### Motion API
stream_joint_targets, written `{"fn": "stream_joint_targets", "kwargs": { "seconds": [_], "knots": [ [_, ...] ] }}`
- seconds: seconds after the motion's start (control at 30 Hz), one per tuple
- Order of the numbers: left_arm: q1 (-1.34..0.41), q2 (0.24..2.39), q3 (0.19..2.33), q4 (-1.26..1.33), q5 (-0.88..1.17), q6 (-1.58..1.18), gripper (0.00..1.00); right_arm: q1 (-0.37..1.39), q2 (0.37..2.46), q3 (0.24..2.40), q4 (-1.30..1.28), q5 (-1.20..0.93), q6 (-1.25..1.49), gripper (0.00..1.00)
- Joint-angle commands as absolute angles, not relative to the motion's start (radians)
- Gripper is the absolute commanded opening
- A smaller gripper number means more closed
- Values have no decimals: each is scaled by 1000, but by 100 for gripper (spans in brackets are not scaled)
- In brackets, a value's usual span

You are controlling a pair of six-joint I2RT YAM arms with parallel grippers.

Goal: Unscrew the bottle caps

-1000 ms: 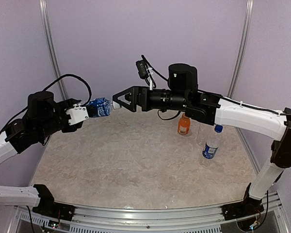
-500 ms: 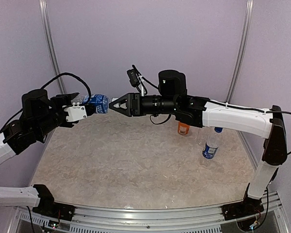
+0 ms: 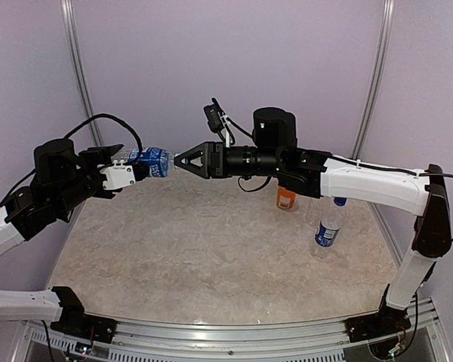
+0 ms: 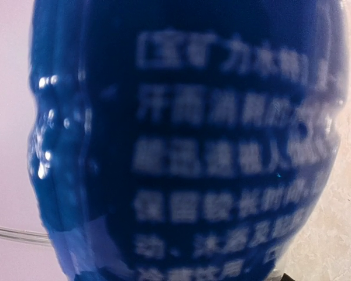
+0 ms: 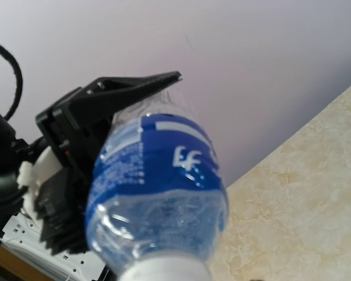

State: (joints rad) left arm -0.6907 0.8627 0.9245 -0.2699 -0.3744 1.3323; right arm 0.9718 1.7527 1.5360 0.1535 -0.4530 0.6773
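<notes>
Far left: grips the blue-labelled bottle (image 3: 157, 161) round its body with left claw (image 3: 138, 164), level in the air over the table's (image 3: 211, 256) left rear, neck pointing right. Sits slightly further left and higher than a second ago. Centre: right claw (image 3: 178, 160), then spread wide, now closing on the cap (image 5: 164, 270). Reaches long and level across the back. Right: orange bottle (image 3: 287, 197) and second labelled bottle (image 3: 328, 224) upright, unmoved.

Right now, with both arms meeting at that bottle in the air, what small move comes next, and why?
Probably close the right gripper on the cap: its jaws are there but still half open, while the left gripper clamps the blue-labelled bottle sideways.
</notes>
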Motion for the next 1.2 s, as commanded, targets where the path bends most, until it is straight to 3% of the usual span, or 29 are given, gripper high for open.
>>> {"fn": "stream_joint_targets", "kwargs": {
  "seconds": [0.0, 0.2, 0.33, 0.57, 0.63, 0.67, 0.9, 1.17],
  "knots": [
    [-691, 857, 924, -256, -367, 1334, 48, 963, 1703, 1521, 158, -449, 666, 49],
    [-692, 865, 930, -251, -367, 1335, 48, 963, 1715, 1525, 155, -480, 676, 31],
    [-692, 870, 937, -248, -368, 1328, 47, 962, 1724, 1526, 145, -489, 680, 34],
    [-692, 877, 944, -251, -371, 1316, 47, 963, 1731, 1526, 143, -510, 684, 27],
    [-692, 877, 955, -264, -368, 1297, 47, 965, 1740, 1544, 116, -527, 660, 14],
    [-692, 879, 970, -286, -361, 1271, 47, 970, 1744, 1557, 96, -531, 634, 0],
    [-705, 882, 1267, -869, -38, 851, 44, 1103, 1778, 1666, -148, -492, 218, 0],
    [-709, 868, 1329, -1091, 144, 812, 37, 1214, 1739, 1649, -300, -197, -206, 0]
  ]
}}
